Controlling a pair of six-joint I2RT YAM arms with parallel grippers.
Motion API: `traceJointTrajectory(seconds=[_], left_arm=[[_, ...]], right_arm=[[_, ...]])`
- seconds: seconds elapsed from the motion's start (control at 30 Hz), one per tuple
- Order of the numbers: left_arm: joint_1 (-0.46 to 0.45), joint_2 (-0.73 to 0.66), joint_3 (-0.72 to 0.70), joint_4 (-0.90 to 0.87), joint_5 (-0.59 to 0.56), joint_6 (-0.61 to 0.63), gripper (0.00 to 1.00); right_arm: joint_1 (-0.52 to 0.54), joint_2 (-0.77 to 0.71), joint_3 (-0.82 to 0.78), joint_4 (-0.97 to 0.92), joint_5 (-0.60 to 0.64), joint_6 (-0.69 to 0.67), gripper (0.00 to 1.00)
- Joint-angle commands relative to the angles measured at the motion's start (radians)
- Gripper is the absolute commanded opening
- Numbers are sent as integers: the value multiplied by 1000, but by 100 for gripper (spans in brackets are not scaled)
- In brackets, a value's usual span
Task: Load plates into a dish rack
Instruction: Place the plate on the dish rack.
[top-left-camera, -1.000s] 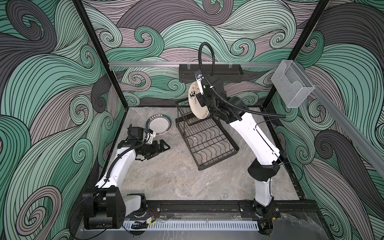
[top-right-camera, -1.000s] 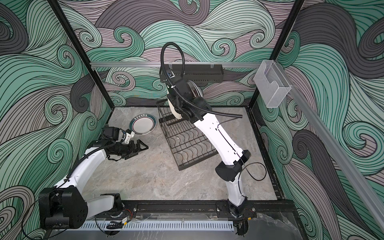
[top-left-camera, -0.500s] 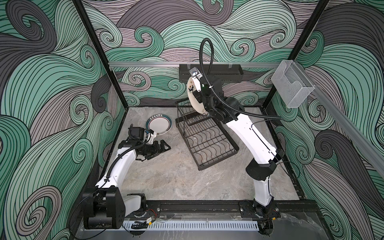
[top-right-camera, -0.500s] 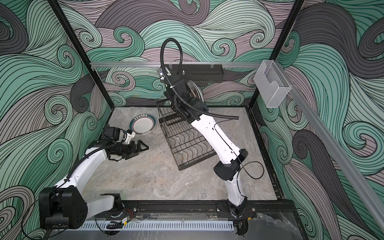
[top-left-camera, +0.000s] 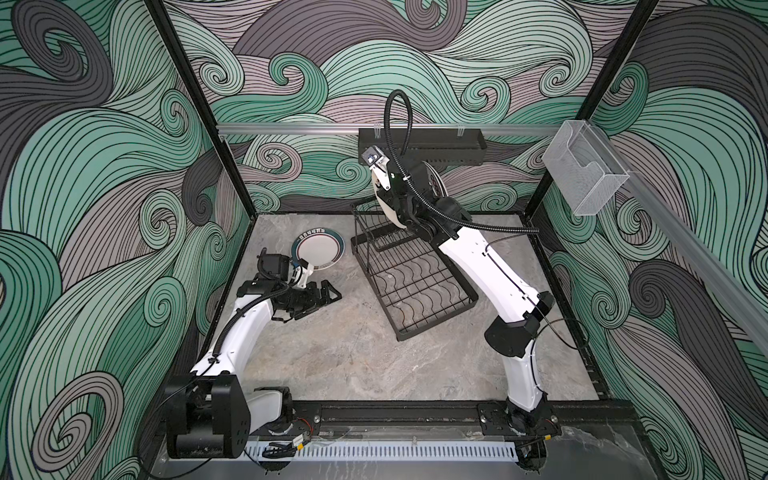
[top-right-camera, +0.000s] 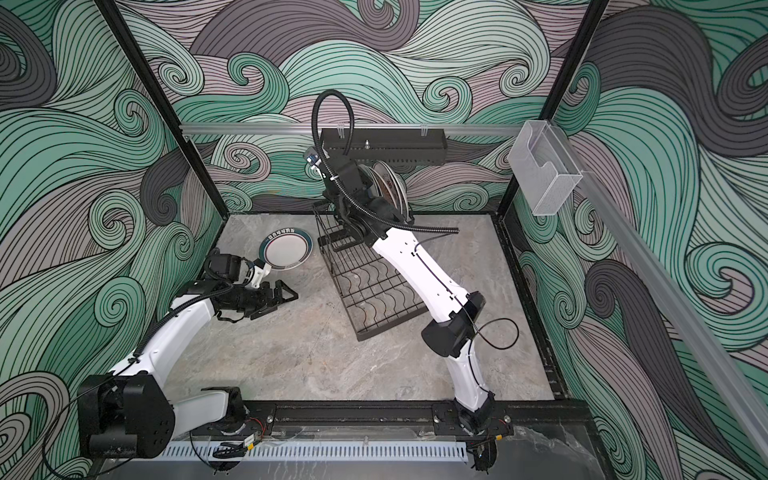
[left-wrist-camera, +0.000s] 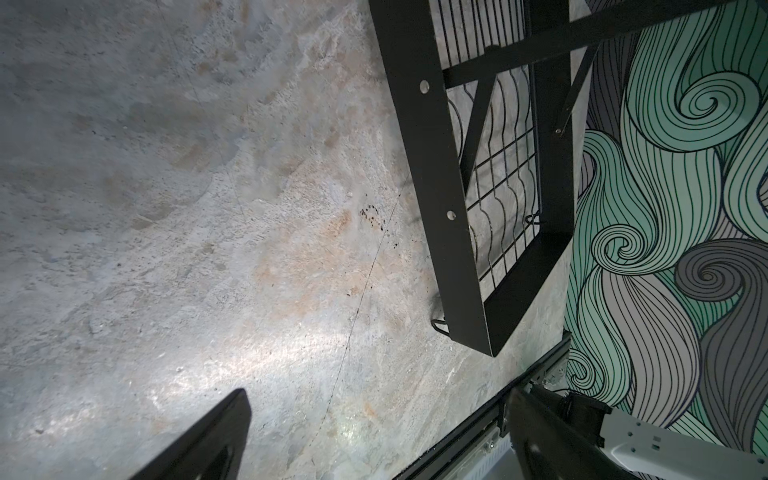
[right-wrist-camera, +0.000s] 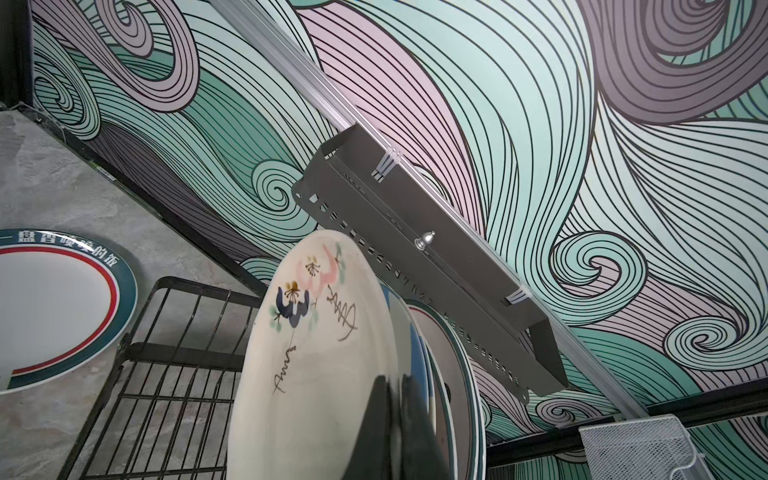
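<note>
Right jaws pinch the cream flower-painted plate (right-wrist-camera: 316, 374) on edge, to suit slots of the black wire dish rack (left-wrist-camera: 440, 166); left jaws gape empty.

So the right gripper (right-wrist-camera: 395, 380) is clamped on the rim of a cream plate (right-wrist-camera: 307, 365) with blue and pink flowers, which stands on edge. Right behind it, toward 3 o'clock, other plates (right-wrist-camera: 455, 374) stand upright too. The dish rack (right-wrist-camera: 178, 357) wires are at 8 o'clock. A teal-rimmed plate (right-wrist-camera: 58, 307) lies flat on the table (right-wrist-camera: 50, 174) at 9. The perforated shelf (right-wrist-camera: 436, 266) hangs at 1 o'clock.
</note>
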Motion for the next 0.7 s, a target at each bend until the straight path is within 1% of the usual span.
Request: traceJointTrajectory(seconds=[0.0,0.17,0.37,0.67], left_arm=[[-6,-16,-4,-3,-9,10,99],[-7,-13,-1,-2,-8,10,99],[-8,-17,-3,-7,-9,11,99],[-9,-15,-1,-7,-3,14,99]], right_arm=[[-5,-18,20,163,92,-70,0],[-5,-16,24,158,103,-83,0],[-5,-16,44,200,119,-147,0],[14,-32,23,217,113,-186,0]])
